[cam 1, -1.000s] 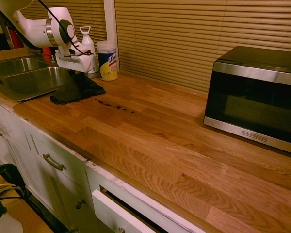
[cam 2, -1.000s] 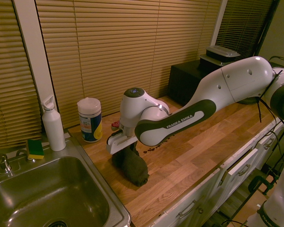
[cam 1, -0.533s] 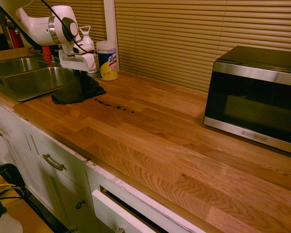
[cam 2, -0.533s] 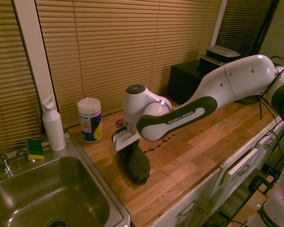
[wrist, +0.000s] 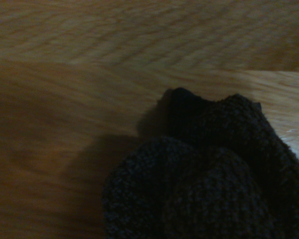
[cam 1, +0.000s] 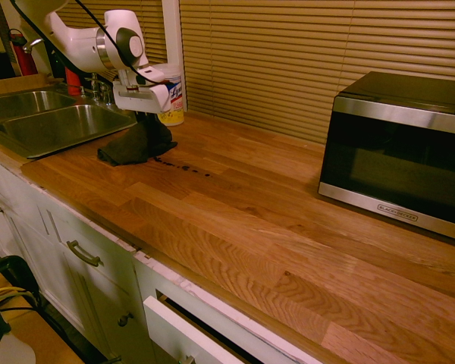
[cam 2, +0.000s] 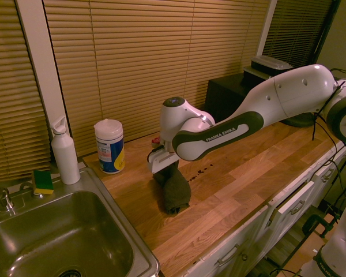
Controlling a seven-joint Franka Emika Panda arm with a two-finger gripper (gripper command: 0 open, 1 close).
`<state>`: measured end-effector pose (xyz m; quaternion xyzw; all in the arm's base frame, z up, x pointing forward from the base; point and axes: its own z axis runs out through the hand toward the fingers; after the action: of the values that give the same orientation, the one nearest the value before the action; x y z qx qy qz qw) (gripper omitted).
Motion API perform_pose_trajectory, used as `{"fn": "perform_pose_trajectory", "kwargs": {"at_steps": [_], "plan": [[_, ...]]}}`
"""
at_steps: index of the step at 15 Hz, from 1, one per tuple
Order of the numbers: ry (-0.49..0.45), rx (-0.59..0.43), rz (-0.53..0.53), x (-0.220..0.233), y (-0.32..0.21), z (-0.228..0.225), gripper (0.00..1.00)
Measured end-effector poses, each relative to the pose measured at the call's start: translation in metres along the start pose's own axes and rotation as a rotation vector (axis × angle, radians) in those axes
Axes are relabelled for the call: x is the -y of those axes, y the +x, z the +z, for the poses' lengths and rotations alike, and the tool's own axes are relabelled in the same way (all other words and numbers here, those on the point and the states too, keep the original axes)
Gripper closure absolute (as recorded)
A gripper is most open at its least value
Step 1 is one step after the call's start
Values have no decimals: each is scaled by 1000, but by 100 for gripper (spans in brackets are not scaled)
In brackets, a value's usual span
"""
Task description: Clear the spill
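Beside the sink (cam 2: 63, 236) and wipes tub (cam 2: 110, 147), my tool (cam 2: 165, 166) is clenched on the dark cloth (cam 2: 174, 189), whose edge meets the spill (cam 1: 186, 168) on the counter (cam 1: 235, 205).

Wooden counter (cam 1: 265, 227) | on it: dark cloth (cam 1: 129, 144), dark specks (cam 1: 186, 167), wipes tub (cam 2: 109, 147), microwave (cam 1: 402, 152)

1. I'm standing in a kitchen: a stainless-steel double-basin sink (cam 1: 58, 129) with a faucet (cam 2: 4, 199) is set into the butcher-block countertop (cam 1: 250, 227).
2. A Black+Decker countertop microwave (cam 1: 402, 155) sits on the wood.
3. White base cabinets (cam 1: 98, 280) run below it.
4. A yellow-green scrub sponge (cam 2: 42, 182) rests by the sink, near a Lysol wipes canister (cam 2: 109, 146).
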<state>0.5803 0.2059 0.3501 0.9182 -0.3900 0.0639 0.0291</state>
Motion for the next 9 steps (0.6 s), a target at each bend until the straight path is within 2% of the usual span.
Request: {"fn": "perform_pose_trajectory", "kwargs": {"at_steps": [9], "plan": [[1,-5,127,-110,110,17,100]]}}
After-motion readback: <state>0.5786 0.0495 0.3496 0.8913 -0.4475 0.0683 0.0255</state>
